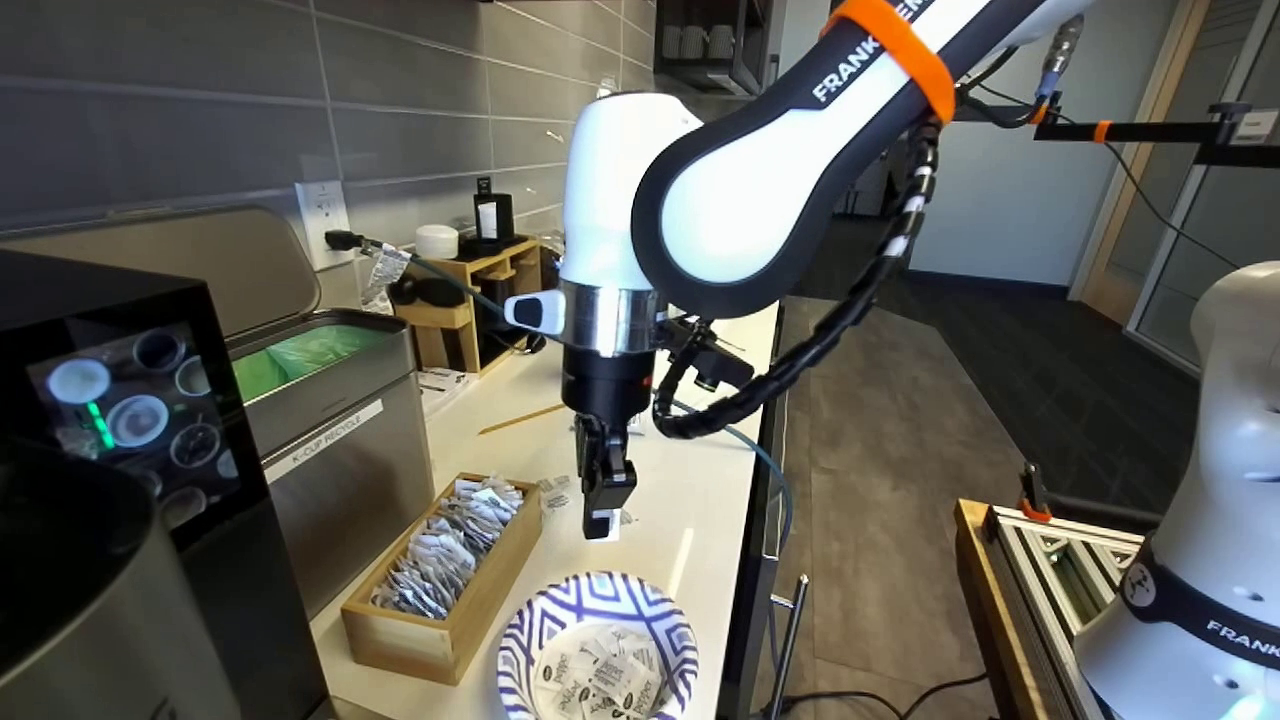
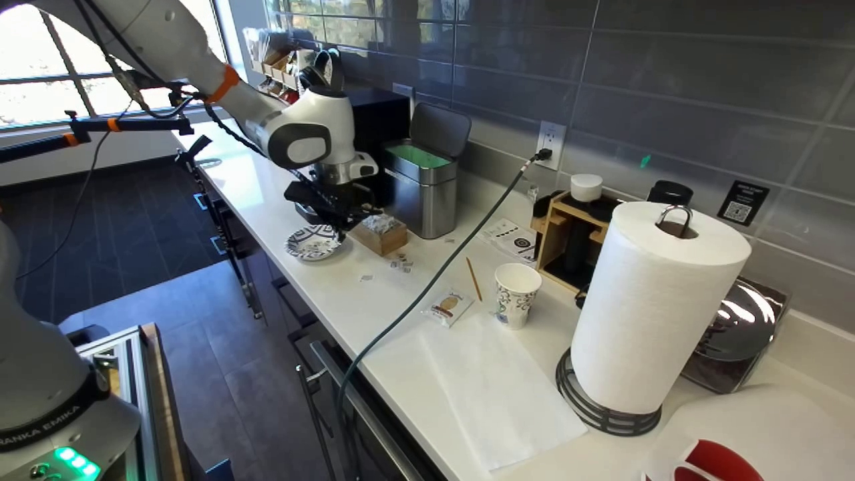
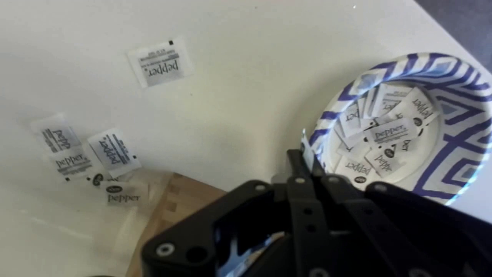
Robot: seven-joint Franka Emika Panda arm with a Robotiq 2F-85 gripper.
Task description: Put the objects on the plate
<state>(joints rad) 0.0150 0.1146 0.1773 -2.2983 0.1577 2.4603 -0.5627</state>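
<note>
Pinching, apparently, a thin white packet, edge-on in the wrist view, between the tips of the pincer, above the bench. Just beside, to the right and lower: the round, blue-patterned plate, offering no long axis to match, already heaped with pepper packets. Likely calls for a short sideways carry over the near rim. Alongside the plate: the wooden tray, best steered around. Farther left: loose packets, probably next. Behind the tray, in an exterior view: a steel bin.
</note>
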